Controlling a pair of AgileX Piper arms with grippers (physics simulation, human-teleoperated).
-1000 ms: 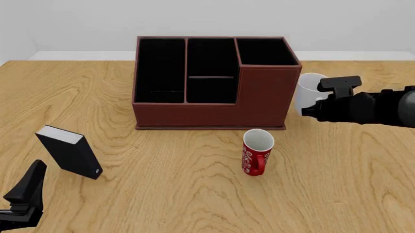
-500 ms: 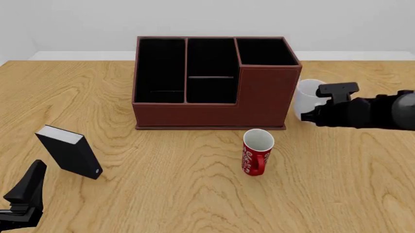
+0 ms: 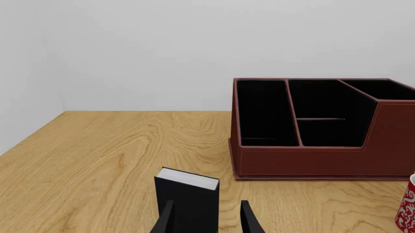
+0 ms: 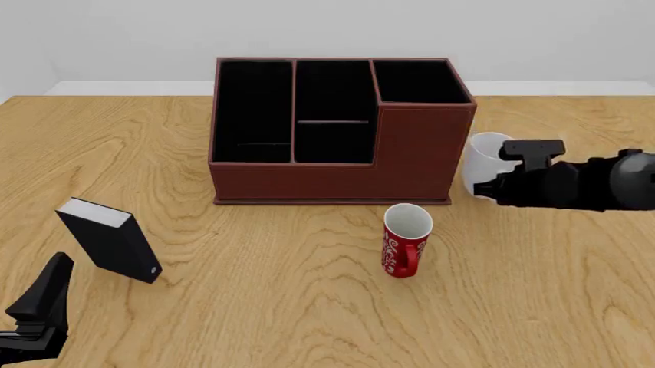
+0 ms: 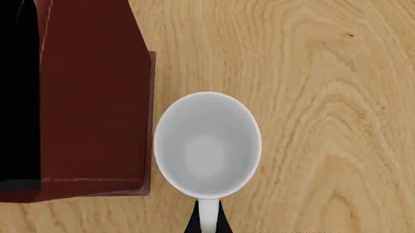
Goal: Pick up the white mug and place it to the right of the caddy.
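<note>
The white mug sits at the right of the front view, just beside the caddy and upright, with the right tool at its near side; the left tool idles in the lower left corner near the black box, well away from the red mug. In the left wrist view that tool stands parted and empty. From the right wrist view, the mug fills the middle and the tool pinches its handle at the bottom edge; I judge it best to settle the base flat on the counter before letting go, clear of the caddy wall.
</note>
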